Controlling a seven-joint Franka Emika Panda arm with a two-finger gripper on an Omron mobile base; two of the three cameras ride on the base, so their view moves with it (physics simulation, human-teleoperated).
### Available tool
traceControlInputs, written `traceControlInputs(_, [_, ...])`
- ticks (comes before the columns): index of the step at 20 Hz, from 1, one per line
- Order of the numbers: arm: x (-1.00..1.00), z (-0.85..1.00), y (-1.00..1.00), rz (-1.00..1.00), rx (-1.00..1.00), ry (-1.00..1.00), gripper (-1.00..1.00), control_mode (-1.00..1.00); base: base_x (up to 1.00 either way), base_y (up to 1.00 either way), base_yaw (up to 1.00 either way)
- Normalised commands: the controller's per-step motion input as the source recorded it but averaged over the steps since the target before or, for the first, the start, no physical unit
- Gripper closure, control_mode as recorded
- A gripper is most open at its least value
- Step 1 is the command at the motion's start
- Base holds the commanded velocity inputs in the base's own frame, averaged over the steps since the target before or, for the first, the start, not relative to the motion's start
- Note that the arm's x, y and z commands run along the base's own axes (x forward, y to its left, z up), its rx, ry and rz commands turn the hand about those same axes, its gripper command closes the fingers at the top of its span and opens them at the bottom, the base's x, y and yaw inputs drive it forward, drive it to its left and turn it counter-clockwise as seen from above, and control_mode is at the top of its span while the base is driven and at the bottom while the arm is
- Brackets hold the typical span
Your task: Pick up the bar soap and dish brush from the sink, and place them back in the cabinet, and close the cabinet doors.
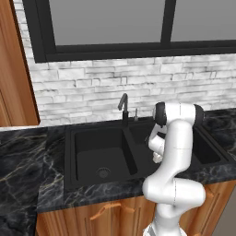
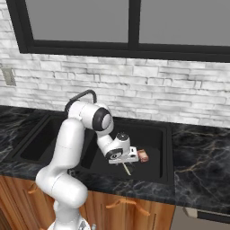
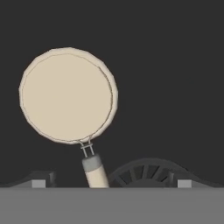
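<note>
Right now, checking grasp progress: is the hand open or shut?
Open: the hand shows fingertips wide apart, the dish brush lying between, ungripped.

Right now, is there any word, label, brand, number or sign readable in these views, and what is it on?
None: no readable text.
bar soap: no marking visible.
dish brush: plain cream head, no print.
sink and faucet: plain black, no brand.
</note>
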Motion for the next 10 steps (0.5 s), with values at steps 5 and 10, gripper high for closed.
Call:
traceControlInputs(5, [0.00,0.00,0.00,0.00,0.00,0.00,1.00,-1.00,0.00,0.00,0.00])
traceControlInputs(10, [0.00,0.00,0.00,0.00,0.00,0.00,1.00,-1.00,0.00,0.00,0.00])
